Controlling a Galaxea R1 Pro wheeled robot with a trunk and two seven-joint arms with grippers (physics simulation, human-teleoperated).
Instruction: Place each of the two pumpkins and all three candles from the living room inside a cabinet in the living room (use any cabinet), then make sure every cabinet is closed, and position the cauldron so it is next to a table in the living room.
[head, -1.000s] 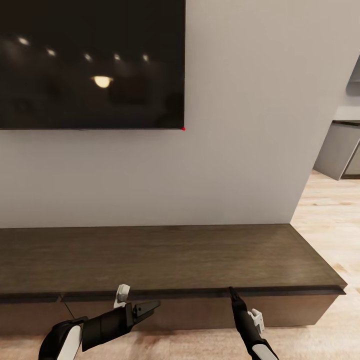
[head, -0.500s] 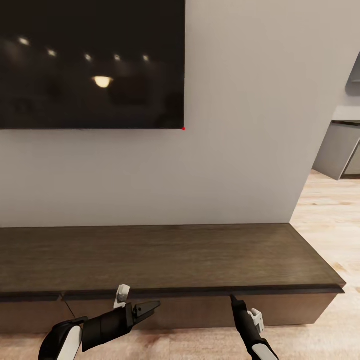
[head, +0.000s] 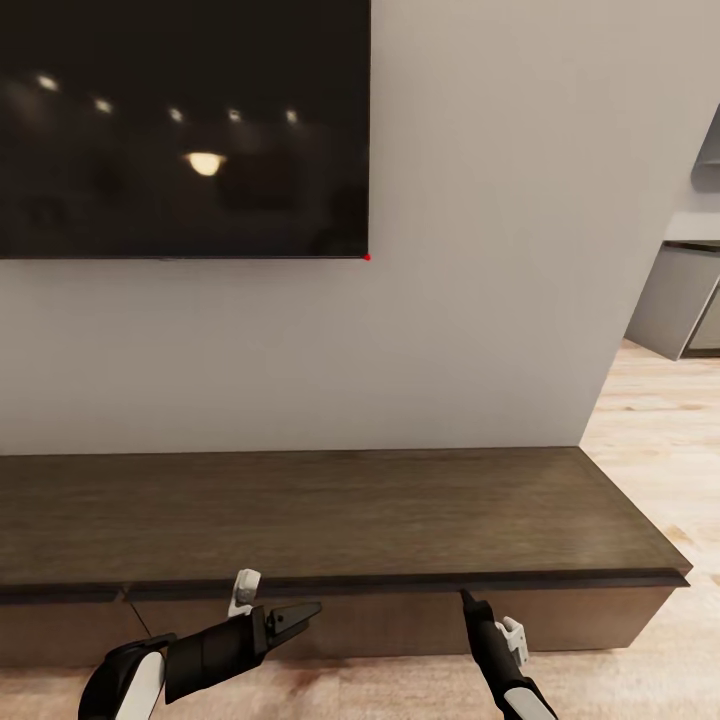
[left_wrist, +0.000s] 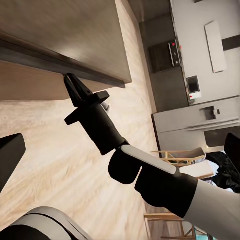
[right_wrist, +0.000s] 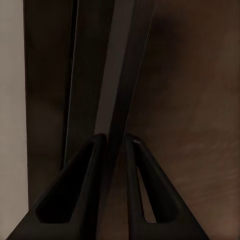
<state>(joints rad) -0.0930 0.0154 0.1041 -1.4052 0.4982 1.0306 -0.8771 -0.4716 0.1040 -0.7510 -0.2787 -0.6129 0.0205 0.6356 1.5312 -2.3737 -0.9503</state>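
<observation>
Nearest, at the bottom of the head view: left gripper (head: 305, 609), lying sideways over the pale wood floor (head: 660, 440), just in front of the cabinet's drawer fronts; how far its fingers are parted cannot be told, and nothing seen in them. To its right, right gripper (head: 465, 597), pointing up at the underside of the cabinet's front lip, tip at or touching the dark edge. In the right wrist view, two black fingers (right_wrist: 75, 200) close together with only a narrow gap, the lip's edge running into that gap; whether actually pinched cannot be told. In the left wrist view, same right gripper (left_wrist: 70, 82) poked up under the lip, floor below.

Behind both, the cabinet (head: 330, 510): long, low, dark-brown, top bare, drawer fronts flush.

Above, grey wall with a black television (head: 180, 130) reflecting ceiling lights, a red dot at its lower corner. Far right, grey kitchen units (head: 680, 300) past the wall's end.
</observation>
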